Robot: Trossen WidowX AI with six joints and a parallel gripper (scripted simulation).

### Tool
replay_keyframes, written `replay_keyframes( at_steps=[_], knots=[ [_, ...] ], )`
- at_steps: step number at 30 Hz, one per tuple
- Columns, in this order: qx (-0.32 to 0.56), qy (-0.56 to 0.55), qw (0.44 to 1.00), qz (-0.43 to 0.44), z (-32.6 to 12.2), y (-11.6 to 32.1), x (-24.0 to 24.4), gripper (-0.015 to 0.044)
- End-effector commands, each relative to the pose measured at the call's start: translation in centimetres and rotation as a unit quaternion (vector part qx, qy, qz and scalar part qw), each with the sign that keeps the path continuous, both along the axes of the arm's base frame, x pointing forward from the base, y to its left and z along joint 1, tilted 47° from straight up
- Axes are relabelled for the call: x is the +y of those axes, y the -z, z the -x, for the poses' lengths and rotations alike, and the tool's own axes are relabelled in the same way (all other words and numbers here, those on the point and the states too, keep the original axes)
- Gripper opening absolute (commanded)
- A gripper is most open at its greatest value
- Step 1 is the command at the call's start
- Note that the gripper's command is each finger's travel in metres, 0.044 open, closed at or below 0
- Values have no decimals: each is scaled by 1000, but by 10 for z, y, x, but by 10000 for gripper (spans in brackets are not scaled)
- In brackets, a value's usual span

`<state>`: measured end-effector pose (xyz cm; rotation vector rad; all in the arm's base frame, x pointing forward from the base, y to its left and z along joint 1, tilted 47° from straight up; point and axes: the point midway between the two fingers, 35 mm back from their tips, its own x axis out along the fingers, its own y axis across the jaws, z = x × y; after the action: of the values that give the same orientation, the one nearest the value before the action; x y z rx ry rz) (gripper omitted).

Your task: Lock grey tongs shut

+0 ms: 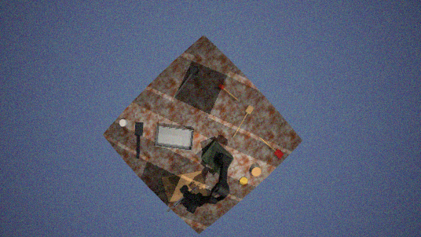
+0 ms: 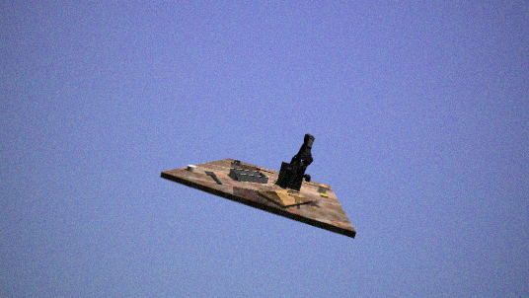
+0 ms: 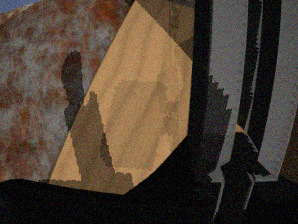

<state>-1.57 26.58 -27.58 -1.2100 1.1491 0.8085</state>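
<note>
The gripper (image 1: 184,198) (image 3: 238,169) is shut on the grey tongs (image 1: 175,205) (image 3: 227,50). In the wrist view the tongs show as pale grey bars running up the right side, partly hidden by dark parts. The wooden board (image 1: 179,190) (image 2: 283,198) (image 3: 135,65) lies below and beside the gripper, partly in shadow. The tongs' hinge and tips are too small or hidden to tell which way they point or whether they are locked. The grey roasting tin (image 1: 156,135) (image 2: 252,179) stands behind the board, and no tongs show across it.
The arm's dark base (image 1: 212,157) (image 2: 288,177) stands beside the board. A black spatula (image 1: 139,129) and a white round object (image 1: 122,122) (image 2: 191,168) are left of the tin. An orange disc (image 1: 256,171), a yellow disc (image 1: 243,180) and a red-headed tool (image 1: 279,153) are to the right.
</note>
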Motion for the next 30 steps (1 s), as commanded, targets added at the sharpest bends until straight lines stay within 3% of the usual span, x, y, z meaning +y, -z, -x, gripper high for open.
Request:
replay_keyframes(
  at_steps=[1, 30],
  knots=[
    [-8, -5, 999, -31, 0, -6, 2, -150],
    [-36, -35, 970, -236, 3, -61, -12, -150]
  ],
)
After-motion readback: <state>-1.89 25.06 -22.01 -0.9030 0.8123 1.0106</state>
